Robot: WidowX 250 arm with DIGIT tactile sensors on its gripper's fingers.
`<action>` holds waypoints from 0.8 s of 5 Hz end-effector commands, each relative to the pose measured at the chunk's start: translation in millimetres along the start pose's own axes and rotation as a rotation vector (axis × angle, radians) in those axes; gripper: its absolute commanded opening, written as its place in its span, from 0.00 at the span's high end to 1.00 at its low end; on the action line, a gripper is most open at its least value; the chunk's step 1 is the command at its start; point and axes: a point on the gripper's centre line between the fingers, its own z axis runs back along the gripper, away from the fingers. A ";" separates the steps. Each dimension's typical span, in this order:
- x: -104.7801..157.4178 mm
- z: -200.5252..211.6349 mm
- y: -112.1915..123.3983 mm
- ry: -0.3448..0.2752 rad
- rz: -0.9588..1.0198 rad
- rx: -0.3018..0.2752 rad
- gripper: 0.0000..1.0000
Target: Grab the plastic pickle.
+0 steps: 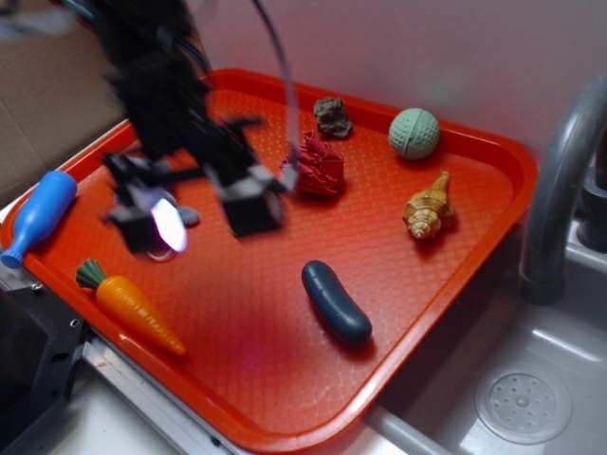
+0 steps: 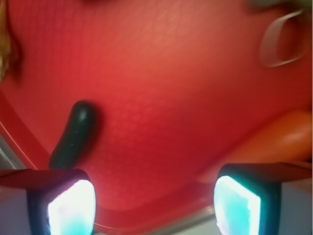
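Toward the lower middle of the exterior frame, on the orange tray (image 1: 455, 256), you have the plastic pickle (image 1: 336, 302): a smooth, dark blue-green, sausage-shaped toy with rounded ends and a slight curve, lying flat with its long axis running from upper left to lower right. Bare tray surrounds it, and nothing touches it. In the wrist view the same pickle (image 2: 74, 134) sits at the lower left, its lower end just above the left finger pad.

Your arm comes down from the upper left of the exterior frame, black and blurred. It hangs above the left part of the tray, well apart from the pickle.

Your tool (image 1: 204, 210) is spread wide and holds nothing. In the wrist view its two pale, glowing pads (image 2: 73, 208) stand at the bottom corners with open tray between them.

Elsewhere you can see an orange carrot (image 1: 137, 308) with a green top near the tray's lower-left edge, and a light blue bottle (image 1: 40, 214) at the far left rim. A dark red crumpled object (image 1: 319, 166) and a small dark lump (image 1: 332, 117) lie near the top. A pale green ball (image 1: 414, 133) and a tan spiral shell (image 1: 429, 209) lie at the upper right. A grey faucet (image 1: 560, 190) rises at the right edge.
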 end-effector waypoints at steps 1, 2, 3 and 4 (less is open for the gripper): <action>-7.3 -33.8 -46.9 0.116 -0.065 -0.013 0.00; -9.7 -37.2 -56.0 0.085 -0.055 -0.023 0.00; -11.1 -58.3 -57.6 0.111 -0.047 0.051 0.00; -10.9 -72.1 -54.5 0.070 -0.087 0.136 0.00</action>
